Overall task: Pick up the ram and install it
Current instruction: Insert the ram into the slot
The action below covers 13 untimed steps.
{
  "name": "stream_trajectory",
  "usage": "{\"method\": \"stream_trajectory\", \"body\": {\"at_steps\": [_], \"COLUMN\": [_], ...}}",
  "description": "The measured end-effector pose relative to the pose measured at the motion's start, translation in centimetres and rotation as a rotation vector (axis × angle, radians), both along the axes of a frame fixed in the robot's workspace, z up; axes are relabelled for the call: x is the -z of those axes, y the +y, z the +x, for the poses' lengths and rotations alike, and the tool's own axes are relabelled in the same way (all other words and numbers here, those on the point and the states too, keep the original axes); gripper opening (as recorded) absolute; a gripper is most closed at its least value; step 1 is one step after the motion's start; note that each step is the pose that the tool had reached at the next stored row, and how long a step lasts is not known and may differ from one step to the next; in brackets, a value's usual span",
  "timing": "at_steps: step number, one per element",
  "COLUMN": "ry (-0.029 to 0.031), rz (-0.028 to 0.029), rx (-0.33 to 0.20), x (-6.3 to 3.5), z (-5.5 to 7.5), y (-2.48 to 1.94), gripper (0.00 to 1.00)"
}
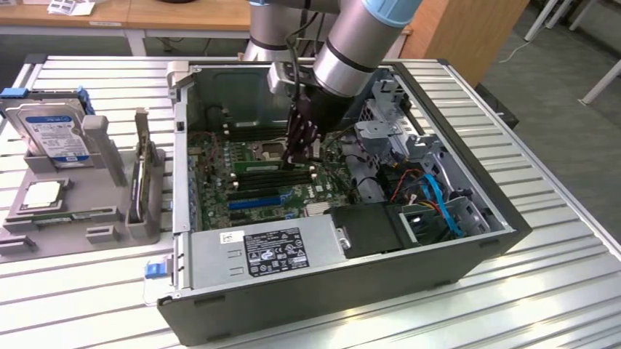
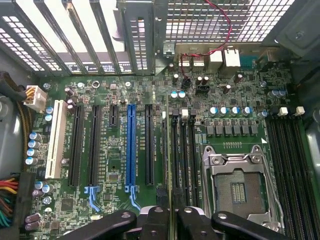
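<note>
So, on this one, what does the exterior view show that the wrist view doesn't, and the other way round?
Exterior view: the arm reaching down into the open PC case, the labelled power supply, and a hard drive standing in the grey fixture at the exterior view's left.
Wrist view: the white slot and the red wire.
Both: the motherboard, its blue slot, and the claw low over the board.

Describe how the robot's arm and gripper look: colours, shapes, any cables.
The arm is a thick silver-grey tube with a black band and a light blue joint cap. A thin dark cable runs beside it. The gripper is glossy black, with rounded bolted links.
</note>
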<state>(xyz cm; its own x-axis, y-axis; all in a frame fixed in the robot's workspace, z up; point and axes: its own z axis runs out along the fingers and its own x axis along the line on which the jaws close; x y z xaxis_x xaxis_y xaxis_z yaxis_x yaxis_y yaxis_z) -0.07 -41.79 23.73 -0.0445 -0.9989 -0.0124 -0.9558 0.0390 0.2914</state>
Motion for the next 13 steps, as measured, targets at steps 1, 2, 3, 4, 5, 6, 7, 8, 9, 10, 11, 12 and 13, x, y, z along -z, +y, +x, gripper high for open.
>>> {"method": "stream_trajectory", "body": {"at_steps": [1, 2, 3, 4, 5, 6, 7, 8, 9, 10, 11, 12, 13], "ry": [-0.0001, -0.0009, -0.0033, -0.006, -0.0087, -0.0116, -0.0158, -0.0203, -0.0212, -0.0212, -0.0212, -0.0212, -0.0213], "rz": [0.0, 0.0, 0.0002, 0.0001, 0.0001, 0.0, -0.0001, -0.0002, -0.0002, -0.0002, -0.0002, -0.0002, 0.0], "rx": [0.0, 0.0, 0.0, 0.0, 0.0, 0.0, 0.0, 0.0, 0.0, 0.0, 0.0, 0.0, 0.0], "x": [0.0, 0.0, 0.02, 0.03, 0.03, 0.04, 0.05, 0.07, 0.07, 0.07, 0.07, 0.08, 0.13], "z": [0.0, 0.01, 0.0, 0.01, 0.0, 0.0, 0.0, -0.01, -0.01, -0.01, -0.01, 0.0, 0.0], "y": [0.0, 0.0, 0.0, 0.0, 0.0, 0.0, 0.0, 0.0, 0.0, 0.0, 0.0, 0.0, 0.01], "gripper": [0.14, 0.14, 0.14, 0.14, 0.14, 0.14, 0.14, 0.14, 0.14, 0.14, 0.14, 0.14, 0.14]}}
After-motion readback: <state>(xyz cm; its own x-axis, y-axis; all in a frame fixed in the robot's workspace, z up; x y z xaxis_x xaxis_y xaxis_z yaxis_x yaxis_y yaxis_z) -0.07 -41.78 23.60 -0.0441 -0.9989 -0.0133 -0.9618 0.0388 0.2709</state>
